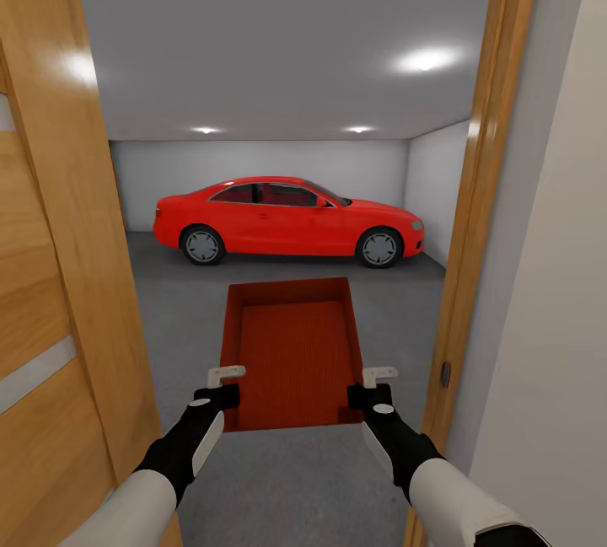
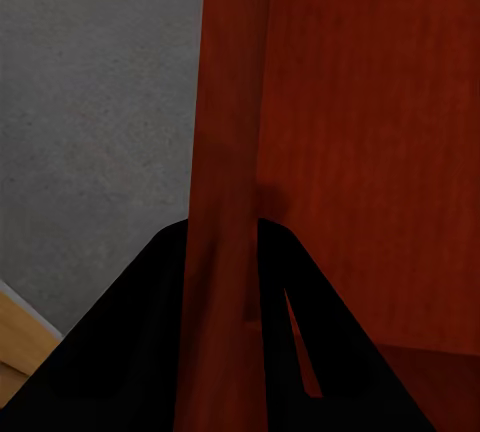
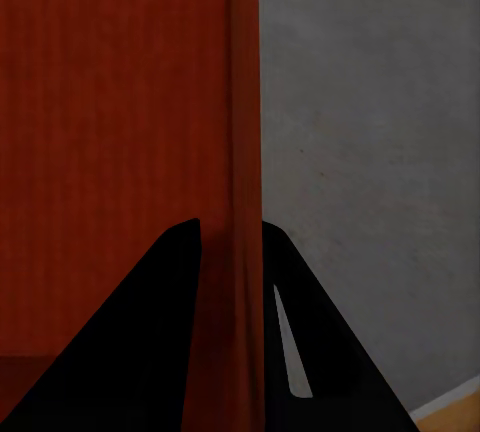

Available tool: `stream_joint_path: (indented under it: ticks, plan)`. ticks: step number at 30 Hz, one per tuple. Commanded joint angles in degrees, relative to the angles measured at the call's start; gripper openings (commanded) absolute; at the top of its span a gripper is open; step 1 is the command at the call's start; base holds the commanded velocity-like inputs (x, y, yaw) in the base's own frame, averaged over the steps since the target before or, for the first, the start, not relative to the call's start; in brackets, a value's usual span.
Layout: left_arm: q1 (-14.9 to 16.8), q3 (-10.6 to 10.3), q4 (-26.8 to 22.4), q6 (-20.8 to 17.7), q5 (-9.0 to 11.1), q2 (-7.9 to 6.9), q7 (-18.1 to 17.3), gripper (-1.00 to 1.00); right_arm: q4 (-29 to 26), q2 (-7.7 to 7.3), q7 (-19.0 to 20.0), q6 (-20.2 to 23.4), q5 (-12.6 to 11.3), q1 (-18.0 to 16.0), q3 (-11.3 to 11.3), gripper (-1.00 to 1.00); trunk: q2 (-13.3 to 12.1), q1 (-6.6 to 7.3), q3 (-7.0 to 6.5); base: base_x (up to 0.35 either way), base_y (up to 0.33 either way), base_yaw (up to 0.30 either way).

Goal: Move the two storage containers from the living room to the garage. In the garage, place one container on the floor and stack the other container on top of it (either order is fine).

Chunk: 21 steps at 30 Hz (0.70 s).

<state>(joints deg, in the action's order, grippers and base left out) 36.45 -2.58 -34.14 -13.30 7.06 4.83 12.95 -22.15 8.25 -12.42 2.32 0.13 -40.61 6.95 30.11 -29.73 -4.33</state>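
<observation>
Step in hand, as judged: carrying one storage container (image 1: 293,353) through the doorway into the garage (image 1: 261,161). The robot is facing in between the wooden door (image 1: 51,277) and the door frame (image 1: 476,193); the red car (image 1: 287,221) is parked side-on across the far end.

Container position: it is being held out in front, open side up, long axis pointing away, over the dark grey floor (image 1: 169,294) just inside the threshold.

Left gripper (image 1: 221,388): clenched on the container's left wall near the close corner. In the left wrist view the two dark fingers (image 2: 120,352) are straddling that wall, one inside the bin, one outside.

Right gripper (image 1: 373,387): gripping the right wall the same way; the right wrist view is showing its fingers (image 3: 130,352) pinching either side of the wall.

Next move, judged: drive on clear of the door frame, keeping the bin level, then lower both arms together and set it on the floor.
</observation>
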Motion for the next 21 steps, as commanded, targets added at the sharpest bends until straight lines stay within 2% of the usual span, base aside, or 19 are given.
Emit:
stream_joint_path:
  ticks: [1,21]
  plan:
    - [0.02,0.64,-1.88,0.3,-0.39,-0.08,0.54,-1.0,0.09,-0.35,-0.67,0.23,-0.1,0.01,-0.62,-1.0,0.04,-0.02,0.03,0.1,0.0,0.0]
    - [0.02,0.65,-1.8,0.3,-0.47,-0.08,0.57,-1.0,0.09,-0.37,-0.67,0.23,-0.08,0.01,-0.62,-1.0,0.04,-0.02,0.03,0.293,0.047,0.0]
